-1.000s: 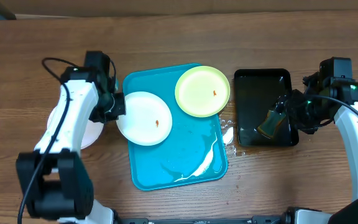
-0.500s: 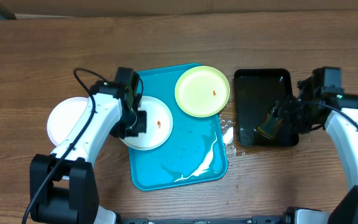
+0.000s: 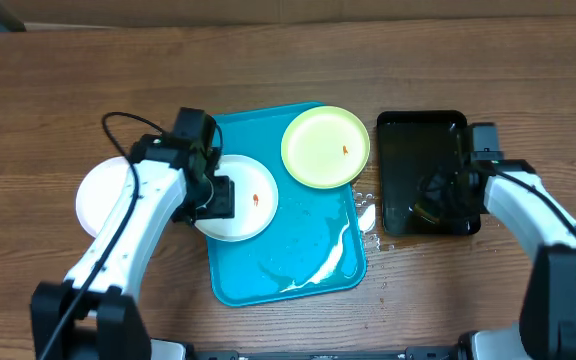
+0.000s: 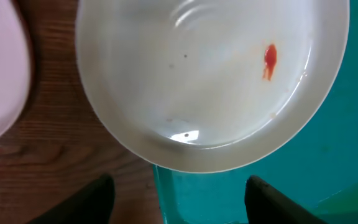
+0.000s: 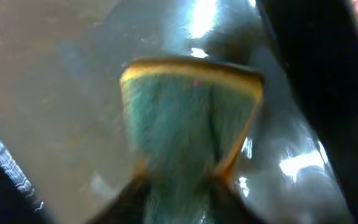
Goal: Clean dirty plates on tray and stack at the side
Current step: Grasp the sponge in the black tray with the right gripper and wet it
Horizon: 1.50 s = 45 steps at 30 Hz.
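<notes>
A white plate (image 3: 243,200) with an orange-red speck lies over the left rim of the turquoise tray (image 3: 298,265). My left gripper (image 3: 218,197) stands open at the plate's left edge; in the left wrist view its fingers straddle the tray rim (image 4: 166,193) just below the plate (image 4: 210,81), holding nothing. A pale green plate (image 3: 325,147) with a speck sits at the tray's far right corner. A second white plate (image 3: 100,195) rests on the table at the left. My right gripper (image 5: 179,199) pinches a green and yellow sponge (image 5: 188,118) inside the black tray (image 3: 408,135).
Water or foam streaks the near right part of the turquoise tray, and some has spilled on the wood (image 3: 368,215) between the two trays. The left arm's cable (image 3: 118,125) loops above the table's left side.
The left gripper nudged the specked white plate a little right onto the tray, then let go and opened. The right gripper moved in over the sponge and closed on it.
</notes>
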Available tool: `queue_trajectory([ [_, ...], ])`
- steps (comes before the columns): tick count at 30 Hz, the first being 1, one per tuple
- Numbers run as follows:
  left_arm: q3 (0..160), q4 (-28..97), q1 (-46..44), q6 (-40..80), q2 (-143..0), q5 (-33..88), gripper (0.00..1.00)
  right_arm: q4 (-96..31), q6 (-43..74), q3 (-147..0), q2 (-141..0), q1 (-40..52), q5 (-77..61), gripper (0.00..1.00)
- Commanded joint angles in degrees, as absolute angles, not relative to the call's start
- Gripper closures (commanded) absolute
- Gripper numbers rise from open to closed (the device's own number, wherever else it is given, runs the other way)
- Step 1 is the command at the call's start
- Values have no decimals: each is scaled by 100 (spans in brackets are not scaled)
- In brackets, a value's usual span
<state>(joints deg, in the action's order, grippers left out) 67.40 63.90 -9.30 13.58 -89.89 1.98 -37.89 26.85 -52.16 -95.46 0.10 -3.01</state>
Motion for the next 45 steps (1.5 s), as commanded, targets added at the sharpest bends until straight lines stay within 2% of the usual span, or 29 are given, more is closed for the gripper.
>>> queue_trajectory([
  [1,6873,6410,-709,1374,-8842,-307,28,-3677,2836,-5177,-9909,43,-161,96],
  [10,6855,6191,-366,1437,-8884,-899,23,-4668,2506,-5846,-9445,43,-261,96],
  [13,6801,5961,-351,1428,-8984,-899,27,-4801,2530,-5896,-9310,43,-266,69],
  [17,6635,5642,-353,1415,-9247,-886,37,-4829,2532,-5789,-9354,43,-261,63],
  [19,6512,5461,-355,1413,-9439,-871,40,-4672,2569,-5625,-9356,43,-263,65],
  [21,6445,5367,-355,1369,-9673,-875,48,-4355,2696,-5380,-9356,43,-257,75],
  [23,6438,5349,-353,1369,-9870,-906,53,-3992,2827,-5122,-9356,43,-259,79],
  [26,6438,5304,-333,1369,-10154,-963,55,-3472,3033,-4716,-9367,43,-261,91],
  [27,6438,5262,-333,1367,-10250,-961,67,-3409,3030,-4633,-9367,43,-261,96],
  [29,6440,5251,-333,1367,-10274,-958,92,-3441,3024,-4652,-9362,43,-263,96],
  [30,6442,5258,-333,1369,-10267,-945,96,-3509,3022,-4698,-9354,40,-263,96],
  [34,6493,5419,-333,1319,-10180,-626,96,-3903,2893,-5011,-9288,36,-263,96],
  [40,6510,5640,-355,1017,-10040,611,95,-4646,2652,-5723,-9126,36,-261,96],
  [45,6499,5854,-462,749,-10040,803,96,-4980,2655,-5999,-9118,36,-263,90],
])
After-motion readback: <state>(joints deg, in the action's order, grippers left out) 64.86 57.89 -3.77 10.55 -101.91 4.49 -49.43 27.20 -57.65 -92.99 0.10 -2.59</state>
